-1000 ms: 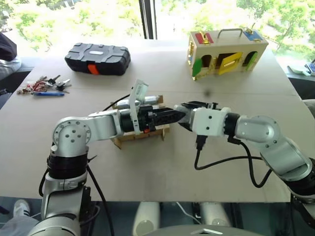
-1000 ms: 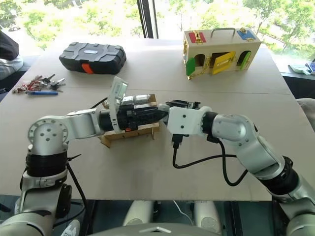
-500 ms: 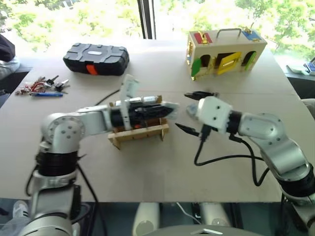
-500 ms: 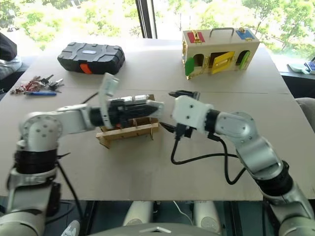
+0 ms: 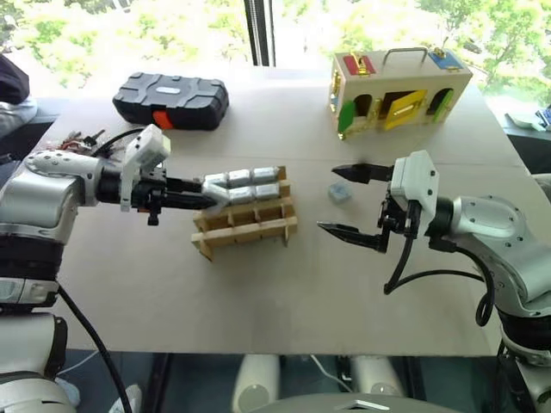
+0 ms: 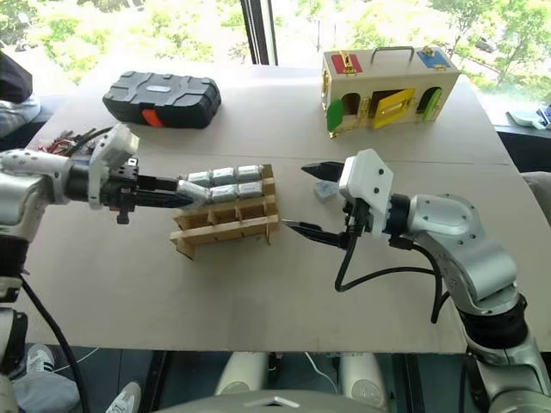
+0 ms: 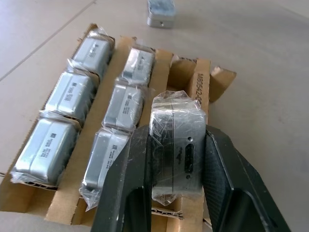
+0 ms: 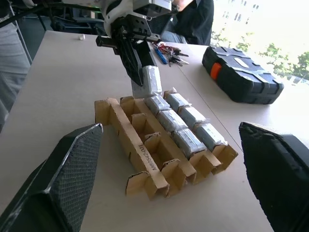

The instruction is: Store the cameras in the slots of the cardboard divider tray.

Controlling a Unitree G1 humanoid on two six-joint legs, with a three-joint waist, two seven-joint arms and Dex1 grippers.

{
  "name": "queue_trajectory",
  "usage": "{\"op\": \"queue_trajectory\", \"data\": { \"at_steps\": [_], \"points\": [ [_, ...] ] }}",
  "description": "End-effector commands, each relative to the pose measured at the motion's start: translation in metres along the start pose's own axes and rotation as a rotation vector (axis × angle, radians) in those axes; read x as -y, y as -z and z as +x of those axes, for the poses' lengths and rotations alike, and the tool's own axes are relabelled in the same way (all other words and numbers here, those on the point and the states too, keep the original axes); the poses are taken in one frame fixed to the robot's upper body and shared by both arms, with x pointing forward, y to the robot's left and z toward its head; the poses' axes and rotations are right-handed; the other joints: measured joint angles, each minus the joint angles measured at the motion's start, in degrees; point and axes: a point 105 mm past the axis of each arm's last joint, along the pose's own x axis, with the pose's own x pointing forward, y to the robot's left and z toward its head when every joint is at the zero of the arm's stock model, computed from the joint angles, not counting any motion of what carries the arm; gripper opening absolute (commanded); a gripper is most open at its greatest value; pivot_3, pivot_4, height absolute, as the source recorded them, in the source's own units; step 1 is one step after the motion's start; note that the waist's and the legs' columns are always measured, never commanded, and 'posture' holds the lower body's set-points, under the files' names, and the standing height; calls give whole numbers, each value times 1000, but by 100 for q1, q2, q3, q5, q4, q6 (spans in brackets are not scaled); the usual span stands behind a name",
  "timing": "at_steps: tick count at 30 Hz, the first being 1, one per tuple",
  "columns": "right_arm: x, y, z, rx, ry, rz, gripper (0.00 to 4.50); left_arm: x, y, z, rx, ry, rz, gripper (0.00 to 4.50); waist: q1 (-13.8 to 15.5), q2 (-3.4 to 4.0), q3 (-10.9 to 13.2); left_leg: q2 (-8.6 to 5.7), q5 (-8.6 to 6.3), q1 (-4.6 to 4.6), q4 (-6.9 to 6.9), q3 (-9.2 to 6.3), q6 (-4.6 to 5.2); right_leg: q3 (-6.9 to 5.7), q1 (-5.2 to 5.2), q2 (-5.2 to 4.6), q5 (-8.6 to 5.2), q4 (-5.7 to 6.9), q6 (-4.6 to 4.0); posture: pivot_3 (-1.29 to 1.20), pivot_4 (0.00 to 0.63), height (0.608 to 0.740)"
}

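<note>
The left gripper [image 7: 176, 159] was clamped on a plastic-wrapped camera [image 7: 175, 145], poised at the left end of the cardboard divider tray [image 5: 250, 228], probably above the near, empty row. The right gripper [image 5: 353, 200] stood spread wide, with a loose camera [image 5: 338, 194] on the table beside it.

Black hard case [image 5: 171, 100] w/ orange latch, far left of table [image 5: 284, 301]. Wooden box [image 5: 398, 89] w/ coloured doors, metal handle, far right. Bunch of keys [image 5: 72, 138] nr left edge, beside case. Person [image 8: 193, 21] in dark clothes beyond table.
</note>
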Motion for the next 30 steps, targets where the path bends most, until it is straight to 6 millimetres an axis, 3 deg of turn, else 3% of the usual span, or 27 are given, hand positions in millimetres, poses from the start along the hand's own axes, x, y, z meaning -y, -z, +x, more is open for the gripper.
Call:
{"op": "queue_trajectory", "data": {
  "at_steps": [1,21,30],
  "points": [
    [0,-8,2,28,4,-48,4500,-1,-10,-1,-31,29,73,789,-3,-1,0,0,0,-1,2,0,0,0,0,0,0,1,1,0,150,740],
    [-7,-4,-1,5,42,-60,4500,-7,17,-1,-313,74,137,789,-33,-1,0,2,0,-1,9,-1,1,1,-1,7,-9,14,20,0,150,740],
    [-9,-3,-1,-5,31,-64,4500,-10,16,2,-365,84,203,789,-34,-1,0,2,0,-1,10,-1,1,2,-1,7,-9,16,20,0,150,740]
  ]
}}
